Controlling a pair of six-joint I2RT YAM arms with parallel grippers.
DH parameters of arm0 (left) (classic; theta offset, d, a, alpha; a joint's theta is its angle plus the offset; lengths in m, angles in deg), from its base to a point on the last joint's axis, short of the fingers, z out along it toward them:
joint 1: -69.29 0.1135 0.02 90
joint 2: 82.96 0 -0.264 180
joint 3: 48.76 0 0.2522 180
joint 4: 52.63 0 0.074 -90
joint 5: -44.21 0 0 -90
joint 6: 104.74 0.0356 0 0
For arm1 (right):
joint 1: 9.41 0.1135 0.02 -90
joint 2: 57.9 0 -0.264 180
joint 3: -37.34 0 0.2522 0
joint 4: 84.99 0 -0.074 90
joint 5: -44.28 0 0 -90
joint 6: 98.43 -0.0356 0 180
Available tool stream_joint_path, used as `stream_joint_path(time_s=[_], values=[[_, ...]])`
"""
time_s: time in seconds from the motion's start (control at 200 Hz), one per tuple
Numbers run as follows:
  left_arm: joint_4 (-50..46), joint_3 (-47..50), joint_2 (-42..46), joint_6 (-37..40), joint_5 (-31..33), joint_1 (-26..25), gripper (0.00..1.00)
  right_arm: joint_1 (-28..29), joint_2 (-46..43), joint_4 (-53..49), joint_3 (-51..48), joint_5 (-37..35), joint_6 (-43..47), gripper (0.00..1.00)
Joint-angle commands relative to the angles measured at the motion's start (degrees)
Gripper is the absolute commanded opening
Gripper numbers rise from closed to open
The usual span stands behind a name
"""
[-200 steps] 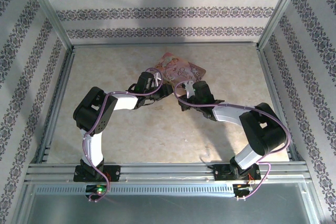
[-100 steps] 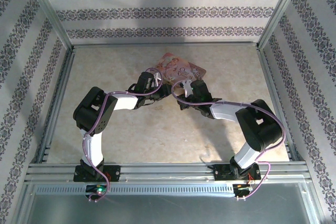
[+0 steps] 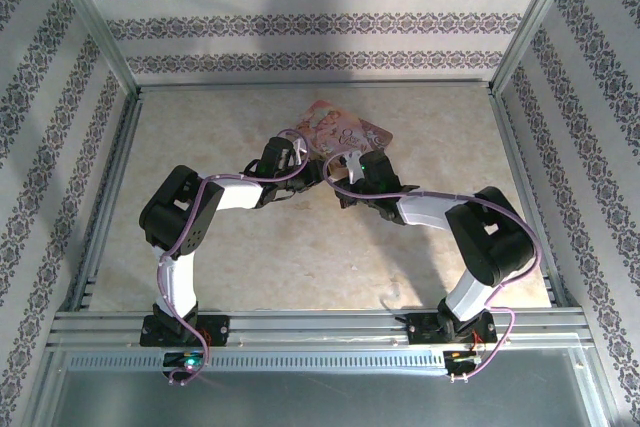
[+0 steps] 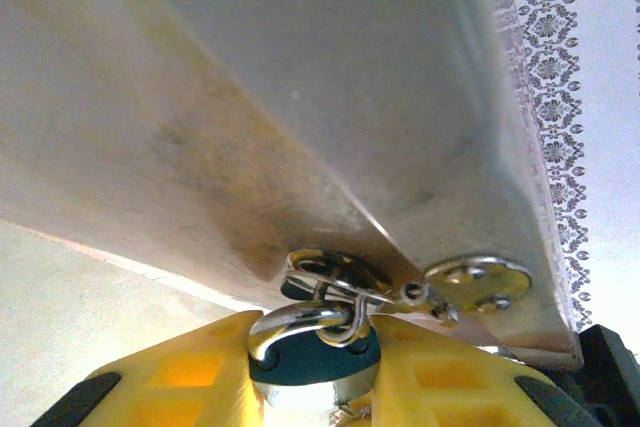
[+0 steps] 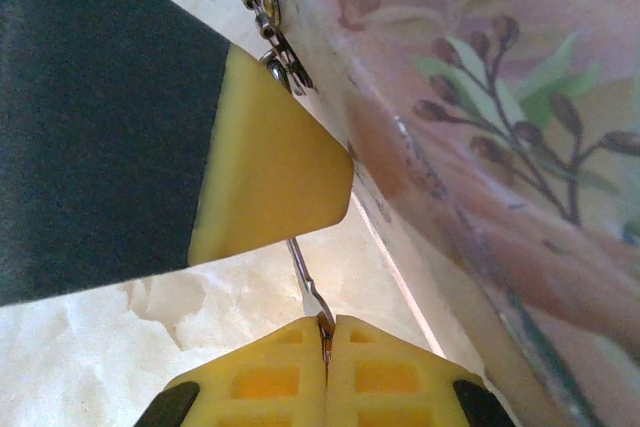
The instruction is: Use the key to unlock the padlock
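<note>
With the left fingers [image 4: 190, 377] clamped on the padlock [image 4: 312, 345] hooked to the clasp [image 4: 330, 272] of the pink floral box [image 5: 500, 77] and the right fingers [image 5: 390, 372] pinched together on the key [image 5: 305, 282] just beside it, I'd hold the lock steady and ease the blade squarely into the keyhole.

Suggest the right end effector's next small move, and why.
Probably ease the right end effector forward, guiding the key toward the padlock. The key is pinched, its free tip close beside the left end effector, which grips the padlock at the pink box's clasp; no insertion is visible yet.
</note>
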Motion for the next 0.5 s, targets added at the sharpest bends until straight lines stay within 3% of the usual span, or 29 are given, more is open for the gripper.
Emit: stream_joint_path(time_s=[0.0,0.495], values=[[1.7,-0.9,2.5,-0.5,-1.9,-1.4,0.29,0.7,0.8,-0.3,1.4,-1.9,1.4,0.0],[1.4,-0.8,2.5,-0.4,-1.6,-1.4,0.29,0.8,0.8,-1.8,0.5,-4.0,2.3,0.0]])
